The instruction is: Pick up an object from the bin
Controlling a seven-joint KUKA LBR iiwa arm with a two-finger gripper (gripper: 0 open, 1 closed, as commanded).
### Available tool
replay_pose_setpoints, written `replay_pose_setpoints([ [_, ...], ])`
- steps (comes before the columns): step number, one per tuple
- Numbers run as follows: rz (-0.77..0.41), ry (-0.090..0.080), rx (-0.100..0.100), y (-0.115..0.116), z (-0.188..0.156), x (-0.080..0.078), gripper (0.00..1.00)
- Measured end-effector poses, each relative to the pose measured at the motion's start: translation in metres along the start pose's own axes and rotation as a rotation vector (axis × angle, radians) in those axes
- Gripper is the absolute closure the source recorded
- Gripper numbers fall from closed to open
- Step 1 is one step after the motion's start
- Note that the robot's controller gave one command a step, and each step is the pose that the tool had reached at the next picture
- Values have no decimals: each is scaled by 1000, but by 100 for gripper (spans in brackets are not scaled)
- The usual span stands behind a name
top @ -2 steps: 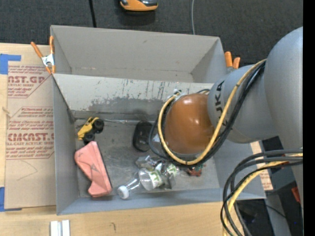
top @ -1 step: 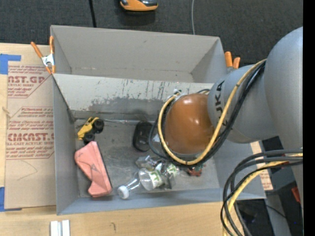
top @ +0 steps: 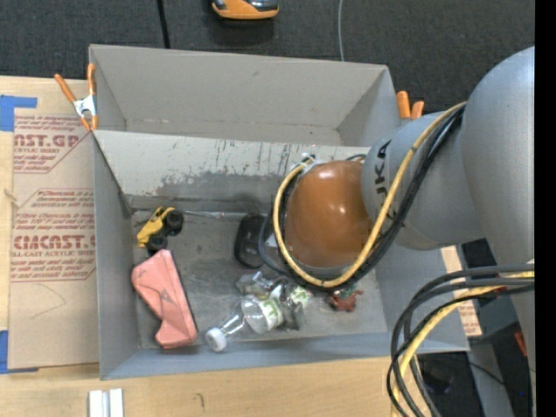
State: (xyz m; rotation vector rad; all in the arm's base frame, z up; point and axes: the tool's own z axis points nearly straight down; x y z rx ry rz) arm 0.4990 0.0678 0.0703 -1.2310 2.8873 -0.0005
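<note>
A black rounded thing lies at the middle of the bin floor, its right side hidden under the arm's orange cover. Just in front of it lies a crumpled clear plastic bottle with a white cap pointing to the front left. A small red-brown thing sits at the front right, below the cover's edge.
A pink folded cloth-like piece lies along the front left wall. A yellow toy vehicle with black wheels sits at the left, near the back slope. The arm with its orange cover and cables hangs over the bin's right half.
</note>
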Motion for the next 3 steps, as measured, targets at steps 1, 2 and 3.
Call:
replay_pose_setpoints([
  [1, 0, 7, -7, 3, -48, 0, 100],
  [2, 22, -9, 7, -53, -39, -26, 100],
  [3, 24, 0, -1, 14, -151, -16, 100],
])
